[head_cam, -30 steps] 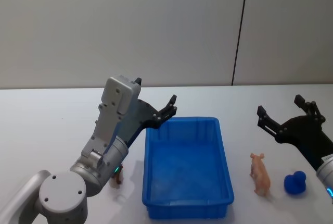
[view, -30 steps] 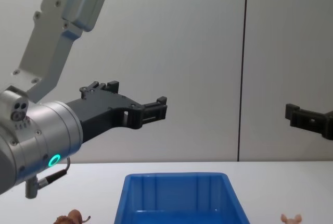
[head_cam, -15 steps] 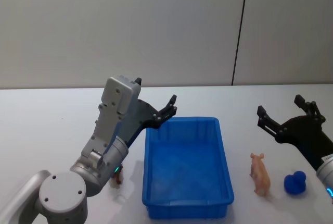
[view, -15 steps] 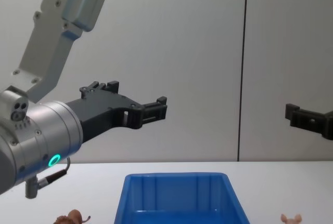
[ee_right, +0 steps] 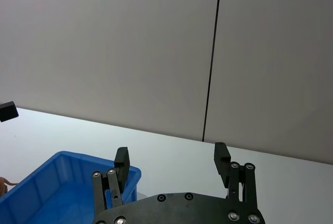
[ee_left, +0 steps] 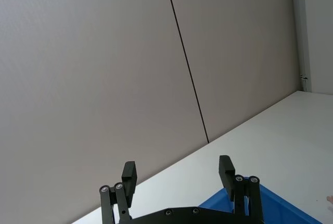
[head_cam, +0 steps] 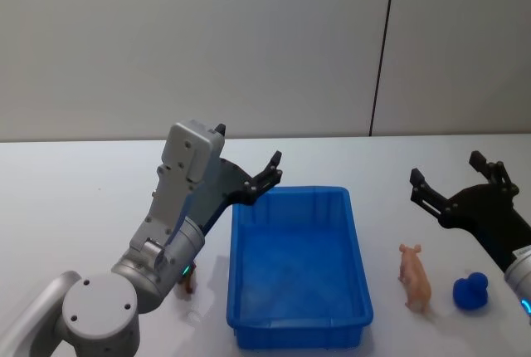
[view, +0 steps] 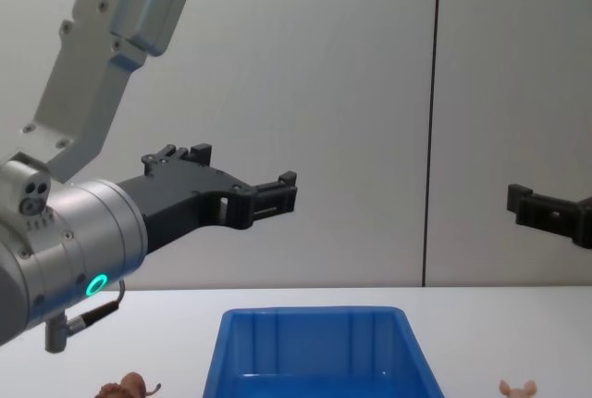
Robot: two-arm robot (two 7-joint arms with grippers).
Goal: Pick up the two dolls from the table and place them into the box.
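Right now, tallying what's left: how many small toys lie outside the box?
3: reddish-brown doll left of the box, partly behind the left arm; pink doll right of it; blue toy farther right.

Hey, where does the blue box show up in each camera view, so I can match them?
Head view: box low centre.
Chest view: box at the bottom edge, centre.
Left wrist view: box corner behind the left claw.
Right wrist view: box beyond the right claw.
Shared landmark: the dark vertical wall seam.
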